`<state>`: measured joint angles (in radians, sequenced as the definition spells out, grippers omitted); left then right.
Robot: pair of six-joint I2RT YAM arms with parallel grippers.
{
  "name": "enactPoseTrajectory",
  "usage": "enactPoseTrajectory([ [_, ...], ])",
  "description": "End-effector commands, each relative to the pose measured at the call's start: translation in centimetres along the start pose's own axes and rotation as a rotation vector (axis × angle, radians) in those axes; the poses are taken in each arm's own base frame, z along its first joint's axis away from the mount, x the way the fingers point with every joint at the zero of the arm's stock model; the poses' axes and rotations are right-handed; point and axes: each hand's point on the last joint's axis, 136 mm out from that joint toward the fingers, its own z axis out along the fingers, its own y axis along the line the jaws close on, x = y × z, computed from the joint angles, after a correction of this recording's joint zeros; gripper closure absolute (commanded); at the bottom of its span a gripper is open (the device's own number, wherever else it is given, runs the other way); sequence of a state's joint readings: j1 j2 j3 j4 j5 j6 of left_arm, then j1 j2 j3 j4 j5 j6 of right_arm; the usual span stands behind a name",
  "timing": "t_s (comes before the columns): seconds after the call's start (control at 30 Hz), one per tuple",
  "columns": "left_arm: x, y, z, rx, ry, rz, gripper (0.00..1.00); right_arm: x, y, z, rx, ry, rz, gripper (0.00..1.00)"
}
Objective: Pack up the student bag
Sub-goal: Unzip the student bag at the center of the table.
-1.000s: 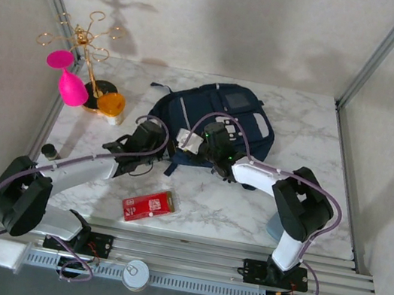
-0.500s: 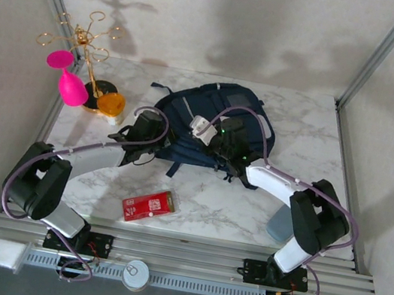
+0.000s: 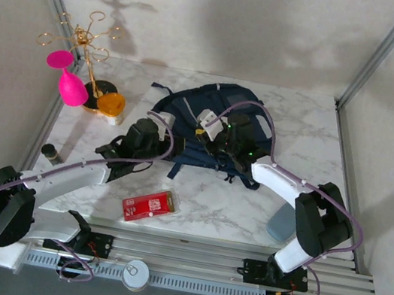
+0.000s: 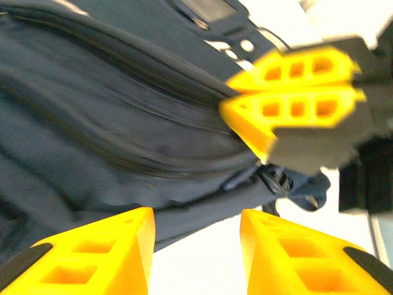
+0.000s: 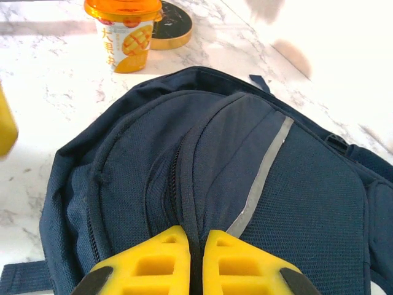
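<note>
Navy-blue woven fabric with a thin pale stripe makes up the student bag (image 5: 245, 184), a soft backpack lying flat in the middle of the white marble counter (image 3: 314, 130). Its long axis runs roughly from left to right, slightly slanted.

The right claw (image 5: 195, 239) sits on the bag's near-left part. Its yellow fingers are pressed together on a raised ridge of cloth beside a zip seam.

The left claw (image 4: 196, 218) hovers just beside the bag's near-left edge with its fingers apart and nothing between them. The bag lies straight ahead of it, with the right claw up and to its right. What looks like a dark zip pull (image 4: 270, 178) hangs at the fabric's edge between the two claws. The left claw is probably the one to take it while the right pins the cloth. The fabric is limp and creased, so it may bunch rather than slide.

Near the counter's front edge lies a flat red cardboard box (image 3: 148, 205). An orange-lidded plastic cup (image 5: 124, 31) stands beyond the bag's left side.
</note>
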<state>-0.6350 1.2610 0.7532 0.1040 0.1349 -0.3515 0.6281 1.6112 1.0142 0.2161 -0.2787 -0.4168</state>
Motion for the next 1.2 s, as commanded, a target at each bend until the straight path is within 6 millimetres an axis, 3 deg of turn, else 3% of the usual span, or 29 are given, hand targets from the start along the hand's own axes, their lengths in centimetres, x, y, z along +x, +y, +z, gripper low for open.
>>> enactPoseTrajectory([
  [0.0,1.1,-1.3,1.0,0.009,0.018,0.201,0.59,-6.8,-0.3,-2.3,-0.038,-0.171,0.005,1.0],
  [0.23,2.1,-4.0,4.4,0.049,-0.006,0.269,0.57,-7.7,-0.8,-2.1,-0.064,-0.163,0.044,1.0],
  [0.37,2.8,-3.1,5.7,-0.004,-0.044,0.252,0.59,-8.4,-1.6,-2.6,-0.039,-0.188,0.063,1.0],
  [0.53,4.2,-1.9,5.9,-0.031,-0.056,0.222,0.6,-10.2,-2.1,-3.2,-0.055,-0.21,0.087,1.0],
  [0.7,3.2,-2.1,5.6,-0.032,-0.102,0.217,0.56,-11.1,-1.8,-3.9,-0.097,-0.239,0.11,1.0],
  [0.87,1.0,-4.1,6.0,0.01,-0.139,0.261,0.55,-9.9,-1.2,-3.5,-0.114,-0.224,0.103,1.0],
  [1.0,0.6,-5.5,6.9,0.065,-0.141,0.277,0.55,-9.9,-1.1,-3.2,-0.132,-0.23,0.117,1.0],
  [1.17,-0.2,-6.8,6.6,0.115,-0.194,0.235,0.53,-9.6,-1.0,-2.7,-0.145,-0.218,0.122,1.0],
])
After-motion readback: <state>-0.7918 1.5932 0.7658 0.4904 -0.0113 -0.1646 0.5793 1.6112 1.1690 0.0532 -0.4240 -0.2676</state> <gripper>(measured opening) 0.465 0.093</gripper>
